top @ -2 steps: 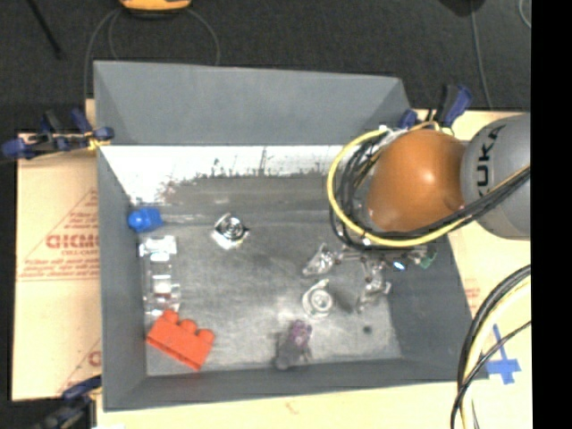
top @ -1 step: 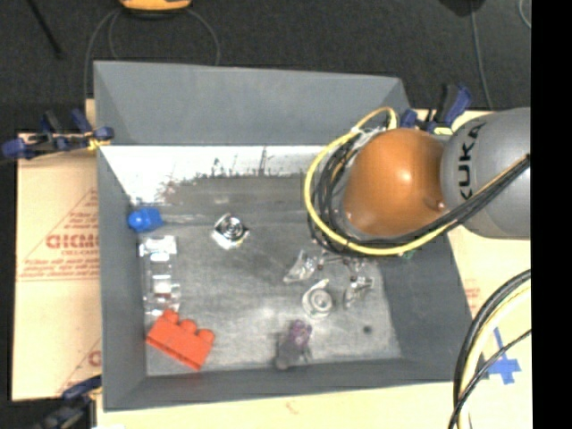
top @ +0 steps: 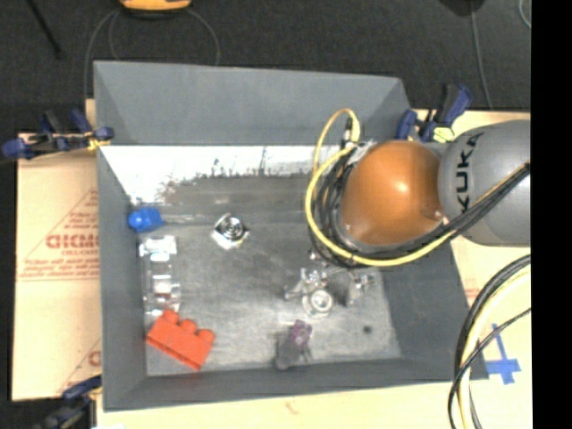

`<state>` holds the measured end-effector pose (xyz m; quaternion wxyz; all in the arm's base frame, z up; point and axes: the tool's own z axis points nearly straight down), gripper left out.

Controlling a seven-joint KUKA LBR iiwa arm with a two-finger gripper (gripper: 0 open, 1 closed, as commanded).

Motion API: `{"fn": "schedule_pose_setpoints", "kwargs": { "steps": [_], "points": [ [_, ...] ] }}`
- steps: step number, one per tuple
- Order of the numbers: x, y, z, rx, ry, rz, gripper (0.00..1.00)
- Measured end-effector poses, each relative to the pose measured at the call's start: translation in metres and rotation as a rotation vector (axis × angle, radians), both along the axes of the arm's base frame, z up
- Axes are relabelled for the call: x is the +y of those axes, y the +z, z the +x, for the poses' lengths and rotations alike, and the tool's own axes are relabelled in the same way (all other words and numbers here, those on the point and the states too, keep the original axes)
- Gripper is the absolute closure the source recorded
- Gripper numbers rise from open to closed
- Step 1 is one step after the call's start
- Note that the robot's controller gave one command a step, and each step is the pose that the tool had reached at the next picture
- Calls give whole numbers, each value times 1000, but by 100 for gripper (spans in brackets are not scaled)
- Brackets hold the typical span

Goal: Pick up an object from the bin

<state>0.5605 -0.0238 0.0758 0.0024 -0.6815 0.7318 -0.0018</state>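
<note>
- Approach step, as judged: end effector (top: 327, 286) over small silvery piece (top: 319, 305), right of centre; whether clenched or released cannot be told.
- Next move likely needs a centred closure, then a straight lift.

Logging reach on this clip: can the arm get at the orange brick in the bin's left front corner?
Probably yes. The orange brick lies uncovered on the bin floor, with open floor between it and the gripper; the near wall may crowd it.

Robotics lab: KUKA arm (top: 487, 181), grey bin (top: 250, 105)
</note>
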Motion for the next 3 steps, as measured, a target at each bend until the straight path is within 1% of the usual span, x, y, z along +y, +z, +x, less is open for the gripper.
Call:
{"fn": "schedule_pose_setpoints", "kwargs": {
  "steps": [1, 2, 3],
  "points": [
    [0, 2, 2, 1, -6, 3, 0],
    [-1, 6, 4, -3, -8, 0, 100],
    [-2, 73, 6, -2, -13, -1, 100]
  ]
}}
